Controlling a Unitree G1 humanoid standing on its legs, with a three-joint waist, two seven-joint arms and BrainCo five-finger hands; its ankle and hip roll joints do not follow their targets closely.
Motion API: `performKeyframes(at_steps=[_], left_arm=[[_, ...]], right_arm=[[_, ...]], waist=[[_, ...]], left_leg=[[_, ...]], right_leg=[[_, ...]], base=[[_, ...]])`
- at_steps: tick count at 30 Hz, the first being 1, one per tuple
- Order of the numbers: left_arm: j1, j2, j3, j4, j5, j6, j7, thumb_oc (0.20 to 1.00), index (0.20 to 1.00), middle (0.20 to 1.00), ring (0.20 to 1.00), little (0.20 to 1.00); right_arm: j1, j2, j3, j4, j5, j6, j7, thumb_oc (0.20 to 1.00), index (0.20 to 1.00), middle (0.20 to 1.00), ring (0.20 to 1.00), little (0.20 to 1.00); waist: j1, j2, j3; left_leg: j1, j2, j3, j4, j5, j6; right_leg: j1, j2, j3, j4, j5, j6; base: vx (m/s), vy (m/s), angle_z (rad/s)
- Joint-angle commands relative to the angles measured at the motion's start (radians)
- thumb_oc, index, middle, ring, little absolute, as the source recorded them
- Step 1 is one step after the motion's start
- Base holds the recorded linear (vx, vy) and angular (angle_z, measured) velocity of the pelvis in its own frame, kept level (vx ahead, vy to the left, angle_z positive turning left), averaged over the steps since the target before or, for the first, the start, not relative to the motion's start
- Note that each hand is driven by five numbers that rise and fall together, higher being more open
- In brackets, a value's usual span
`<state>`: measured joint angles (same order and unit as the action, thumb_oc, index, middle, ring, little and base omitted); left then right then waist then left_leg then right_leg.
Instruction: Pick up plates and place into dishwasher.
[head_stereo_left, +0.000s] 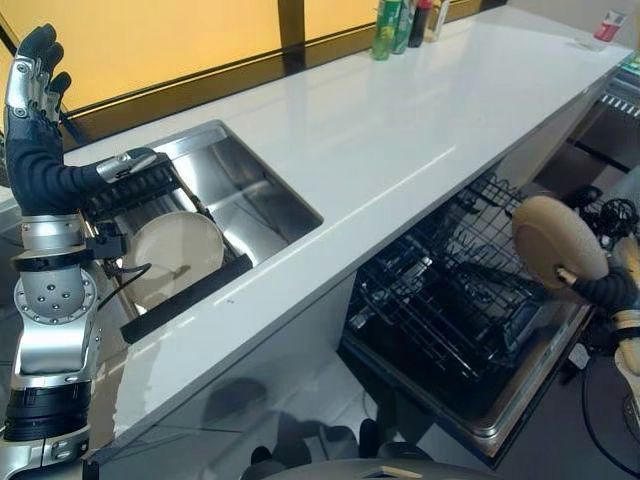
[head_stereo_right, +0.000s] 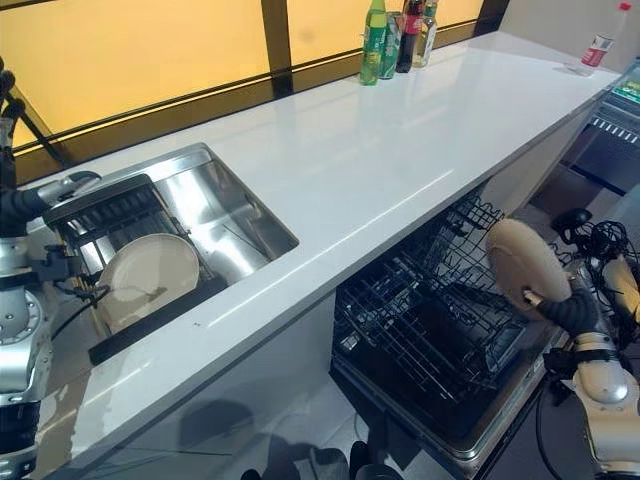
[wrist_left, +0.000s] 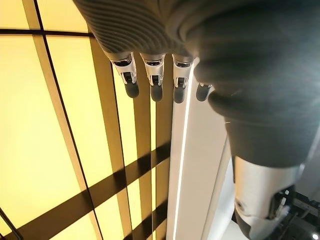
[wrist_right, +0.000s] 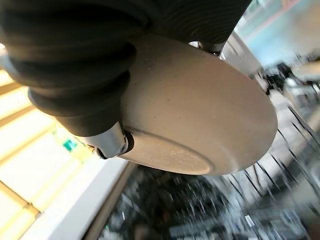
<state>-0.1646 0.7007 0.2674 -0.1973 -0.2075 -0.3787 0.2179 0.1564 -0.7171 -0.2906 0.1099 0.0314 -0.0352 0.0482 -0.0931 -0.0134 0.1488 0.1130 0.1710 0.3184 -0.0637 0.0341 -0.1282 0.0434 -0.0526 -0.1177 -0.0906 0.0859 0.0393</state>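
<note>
right hand (wrist_right: 85, 100) pinches a beige plate (wrist_right: 200, 120) at its rim, thumb against one face and the ribbed cover over the other, as the right wrist view shows from close up; the fingers behind the plate are hidden. from the head views the plate (head_stereo_right: 525, 265) is held on edge, tilted, just above the open dishwasher (head_stereo_right: 440, 340), whose black wire rack (head_stereo_left: 440, 300) lies directly below and ahead of the hand. no plate can be made out in the rack yet, though its tines are dense and dark. left hand (head_stereo_left: 35, 75) is raised well up and away from the work, fingers relaxed, nearly straight, holding nothing; its wrist view looks past the fingertips (wrist_left: 156, 90) at yellow window panels. below that hand sits the sink (head_stereo_left: 250, 190), set in the white counter (head_stereo_left: 400, 130), with a dark drying rack (head_stereo_left: 140, 190) in it and a second plate (head_stereo_left: 172, 255) leaning there. bottles (head_stereo_right: 395, 35) stand at the far end of the counter, well apart from both hands. judged progress: early to middle; one plate is carried to the dishwasher but not yet set down, and at least one more waits in the sink. next step likely calls for lowering the held plate between tines on edge.
</note>
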Motion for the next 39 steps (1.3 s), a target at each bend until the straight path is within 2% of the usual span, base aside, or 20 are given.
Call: performKeyframes(at_steps=[1, 6, 9, 11, 15, 21, 25, 29, 39], left_arm=[[-0.004, 0.031, -0.001, 0.037, 0.046, -0.038, 0.023, 1.000, 1.000, 1.000, 1.000, 1.000], [0.006, 0.051, 0.002, 0.042, 0.030, -0.058, 0.041, 1.000, 1.000, 1.000, 1.000, 1.000], [0.011, 0.058, 0.005, 0.047, 0.023, -0.065, 0.039, 1.000, 1.000, 1.000, 1.000, 1.000], [0.016, 0.064, 0.006, 0.048, 0.017, -0.061, 0.034, 1.000, 1.000, 1.000, 1.000, 1.000], [0.005, 0.066, -0.014, 0.054, 0.025, -0.059, 0.030, 1.000, 1.000, 1.000, 1.000, 1.000], [-0.006, 0.072, -0.052, 0.048, 0.029, -0.068, 0.050, 1.000, 1.000, 1.000, 1.000, 1.000], [-0.016, 0.071, -0.057, 0.049, 0.027, -0.056, 0.048, 1.000, 1.000, 1.000, 1.000, 1.000], [-0.019, 0.062, -0.067, 0.052, 0.034, -0.054, 0.043, 1.000, 1.000, 1.000, 1.000, 1.000], [-0.064, 0.053, -0.119, 0.032, 0.048, -0.009, 0.036, 1.000, 1.000, 1.000, 1.000, 1.000]], right_arm=[[-0.085, -0.039, 0.044, 0.044, 0.065, -0.016, 0.098, 0.200, 0.200, 0.200, 0.200, 0.200], [-0.109, -0.059, 0.111, 0.111, 0.098, 0.003, 0.210, 0.200, 0.200, 0.200, 0.200, 0.200], [-0.110, -0.063, 0.131, 0.143, 0.105, -0.002, 0.246, 0.200, 0.200, 0.200, 0.200, 0.200], [-0.098, -0.068, 0.150, 0.174, 0.109, -0.016, 0.315, 0.200, 0.200, 0.200, 0.200, 0.200], [-0.093, -0.074, 0.204, 0.200, 0.075, -0.020, 0.380, 0.200, 0.200, 0.200, 0.200, 0.200], [-0.121, -0.062, 0.286, 0.239, 0.095, -0.023, 0.372, 0.200, 0.200, 0.200, 0.200, 0.200], [-0.119, -0.048, 0.313, 0.258, 0.050, -0.047, 0.390, 0.200, 0.200, 0.200, 0.200, 0.200], [-0.109, -0.038, 0.364, 0.265, 0.007, -0.037, 0.410, 0.200, 0.200, 0.200, 0.200, 0.200], [-0.143, 0.078, 0.541, 0.456, -0.092, 0.021, 0.345, 0.200, 0.200, 0.200, 0.200, 0.200]], waist=[[0.008, -0.015, -0.051], [0.012, -0.002, -0.043], [0.012, 0.000, -0.046], [0.015, -0.001, -0.051], [0.015, 0.002, -0.046], [0.023, 0.006, -0.038], [0.026, 0.007, -0.041], [0.032, 0.008, -0.039], [0.060, 0.021, -0.033]], left_leg=[[-0.144, 0.041, -0.070, 0.007, 0.069, -0.019], [-0.160, 0.065, -0.068, 0.004, 0.090, -0.037], [-0.159, 0.073, -0.068, 0.003, 0.093, -0.043], [-0.157, 0.080, -0.069, 0.003, 0.093, -0.048], [-0.160, 0.082, -0.078, 0.002, 0.097, -0.052], [-0.154, 0.078, -0.089, -0.003, 0.095, -0.051], [-0.154, 0.080, -0.089, -0.003, 0.096, -0.053], [-0.155, 0.081, -0.092, -0.001, 0.096, -0.053], [-0.141, 0.076, -0.111, -0.006, 0.091, -0.050]], right_leg=[[0.027, -0.087, -0.023, 0.055, -0.084, 0.102], [0.011, -0.079, -0.036, 0.060, -0.086, 0.093], [0.010, -0.077, -0.041, 0.061, -0.089, 0.092], [0.011, -0.076, -0.044, 0.063, -0.094, 0.092], [-0.001, -0.071, -0.036, 0.064, -0.093, 0.091], [0.006, -0.070, -0.033, 0.049, -0.086, 0.092], [0.012, -0.072, -0.038, 0.046, -0.088, 0.095], [0.015, -0.074, -0.040, 0.047, -0.090, 0.095], [0.032, -0.084, -0.064, 0.036, -0.089, 0.096]], base=[[-0.15, -0.083, 0.02], [-0.10, -0.049, 0.10], [-0.01, -0.031, 0.16], [0.02, -0.051, 0.05], [-0.03, -0.033, 0.06], [-0.01, -0.008, 0.03], [0.00, 0.000, 0.00], [0.04, -0.008, 0.04], [0.03, -0.011, 0.07]])
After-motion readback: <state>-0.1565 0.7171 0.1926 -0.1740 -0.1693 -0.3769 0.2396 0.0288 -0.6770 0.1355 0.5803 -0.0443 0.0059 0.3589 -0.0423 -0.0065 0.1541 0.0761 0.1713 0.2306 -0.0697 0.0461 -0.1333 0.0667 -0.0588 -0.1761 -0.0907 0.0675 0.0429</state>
